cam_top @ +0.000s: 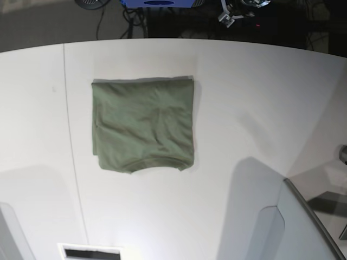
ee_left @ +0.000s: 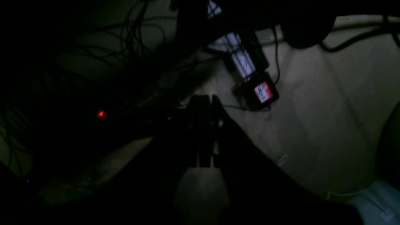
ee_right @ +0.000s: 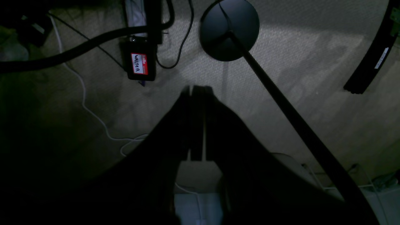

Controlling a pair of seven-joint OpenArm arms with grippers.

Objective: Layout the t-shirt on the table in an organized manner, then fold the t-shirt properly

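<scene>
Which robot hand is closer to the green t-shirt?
Probably right: the t-shirt lies on that arm's side of the table. The right gripper and left gripper both hang shut over carpet, neither near it.

Much of the left wrist view is too dark to make out.

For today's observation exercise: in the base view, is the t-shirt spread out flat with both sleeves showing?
No. The t-shirt lies on the table folded into a compact, roughly square bundle, with no sleeves sticking out.
</scene>
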